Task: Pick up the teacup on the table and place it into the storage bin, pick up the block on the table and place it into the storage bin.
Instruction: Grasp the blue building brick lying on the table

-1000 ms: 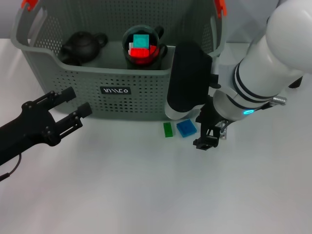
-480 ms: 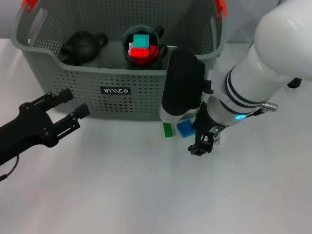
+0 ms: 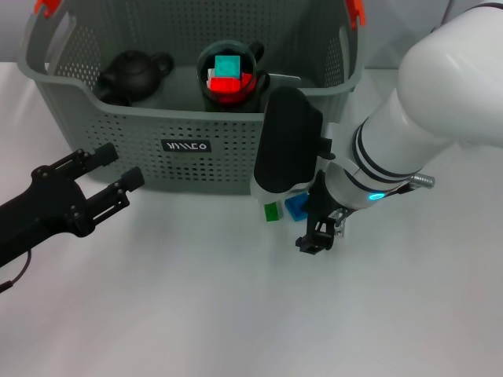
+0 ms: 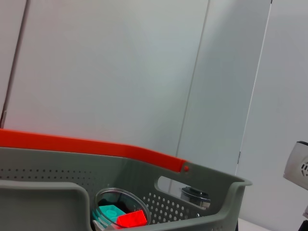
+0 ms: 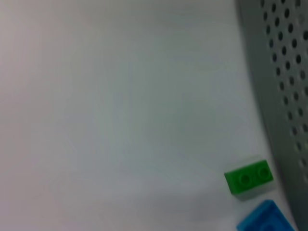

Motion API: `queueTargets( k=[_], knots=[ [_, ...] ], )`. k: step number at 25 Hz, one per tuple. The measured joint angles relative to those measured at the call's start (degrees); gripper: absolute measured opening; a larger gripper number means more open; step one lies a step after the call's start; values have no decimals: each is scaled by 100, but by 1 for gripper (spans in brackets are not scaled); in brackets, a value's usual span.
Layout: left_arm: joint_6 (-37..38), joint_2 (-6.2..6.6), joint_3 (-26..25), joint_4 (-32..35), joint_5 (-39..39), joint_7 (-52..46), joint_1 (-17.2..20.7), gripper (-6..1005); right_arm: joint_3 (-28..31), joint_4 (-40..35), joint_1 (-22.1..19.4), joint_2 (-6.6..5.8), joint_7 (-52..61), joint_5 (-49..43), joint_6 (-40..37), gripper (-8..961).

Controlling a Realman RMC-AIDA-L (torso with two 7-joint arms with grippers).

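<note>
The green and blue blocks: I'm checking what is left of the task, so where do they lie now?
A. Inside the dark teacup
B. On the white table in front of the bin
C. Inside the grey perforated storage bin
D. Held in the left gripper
B: the small green block and the blue block lie on the white table just in front of the grey perforated storage bin, beside the right gripper.

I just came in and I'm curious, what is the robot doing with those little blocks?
The right gripper hangs low over the table, just in front of a green block and a blue block by the storage bin. The teacup, with blocks inside, already sits in the bin beside a black teapot. The left gripper waits open, apart.
</note>
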Motion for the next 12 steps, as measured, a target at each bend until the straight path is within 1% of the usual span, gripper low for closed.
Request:
queueTargets(
  k=[9,12],
  knots=[
    [-2,-1,0,-11,0,1,0,627,-1,460,214,2,126,242,203,577],
    [-3,-1,0,-11,0,7,0,627,-4,516,228,2,130,261,307,577]
  ],
)
